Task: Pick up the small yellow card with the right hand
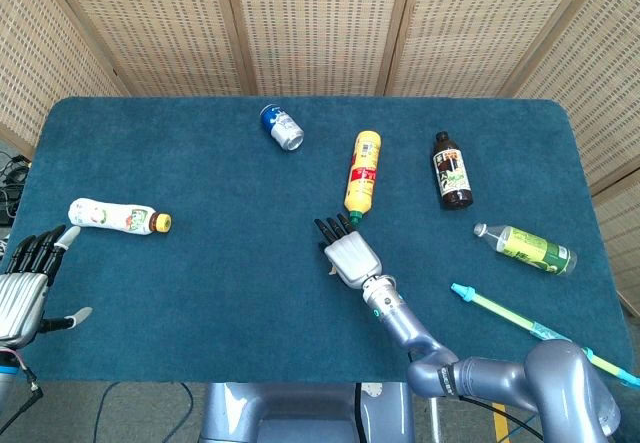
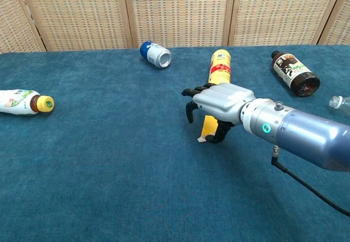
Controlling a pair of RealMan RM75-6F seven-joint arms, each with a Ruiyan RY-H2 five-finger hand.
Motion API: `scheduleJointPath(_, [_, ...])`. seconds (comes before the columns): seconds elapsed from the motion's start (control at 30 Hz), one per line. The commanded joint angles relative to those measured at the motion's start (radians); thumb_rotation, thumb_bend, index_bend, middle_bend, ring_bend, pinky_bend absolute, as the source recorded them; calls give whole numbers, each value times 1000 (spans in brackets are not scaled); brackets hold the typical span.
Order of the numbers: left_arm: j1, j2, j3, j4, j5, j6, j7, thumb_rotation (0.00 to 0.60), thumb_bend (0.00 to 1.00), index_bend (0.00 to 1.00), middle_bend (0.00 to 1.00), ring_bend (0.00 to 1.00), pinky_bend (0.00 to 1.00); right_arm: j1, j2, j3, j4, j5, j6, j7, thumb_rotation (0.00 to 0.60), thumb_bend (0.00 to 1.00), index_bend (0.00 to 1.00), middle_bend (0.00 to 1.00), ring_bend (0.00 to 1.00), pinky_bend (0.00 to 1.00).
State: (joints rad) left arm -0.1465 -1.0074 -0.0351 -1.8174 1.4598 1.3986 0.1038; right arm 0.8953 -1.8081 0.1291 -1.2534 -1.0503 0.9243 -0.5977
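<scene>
Woven cane screens [image 1: 320, 23] back my workspace; below them lies one blue felt table [image 1: 200, 293], which I take as the reference for every entry.

Item, right hand [image 1: 350, 256]: near the table's middle, slightly toward the front edge, palm down. In the chest view its fingers [image 2: 190, 110] curl downward and the thumb closes in beneath, not yet pinching the small yellow card [image 2: 208, 128].

Item, small yellow card: under that hand at the table's middle, tilted, with one lower corner at or just above the felt; I cannot tell whether it touches. My head view hides it under the hand.

Item, left hand [image 1: 25, 288]: at the table's front-left edge, fingers straight and apart, thumb out, holding nothing.

Item, yellow bottle [image 1: 363, 172]: lying just behind the right hand, cap toward it.

Item, blue can [image 1: 281, 126]: on its side toward the table's back edge.

Item, dark bottle [image 1: 451, 170]: lying right of the yellow bottle.

Item, white bottle [image 1: 118, 217]: lying at the table's left side.

Item, clear green-labelled bottle [image 1: 525, 247]: lying at the right side.

Item, teal pen [image 1: 505, 314]: near the front-right corner.
</scene>
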Motion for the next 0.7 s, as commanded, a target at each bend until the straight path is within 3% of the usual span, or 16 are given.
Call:
scheduleJointPath(0.03, [0,1,0,0,0,0,0,600,0,0,0,0,0,-3,5,-4,-5,-2,-6,-4,600,479,381,0,0,0])
scheduleJointPath(0.7, [0,2,1,-1,3,1,-4,600,0,0,0,0,0,-9,10,-11,-2,-10,-34,-29,600,584,611,0,0,0])
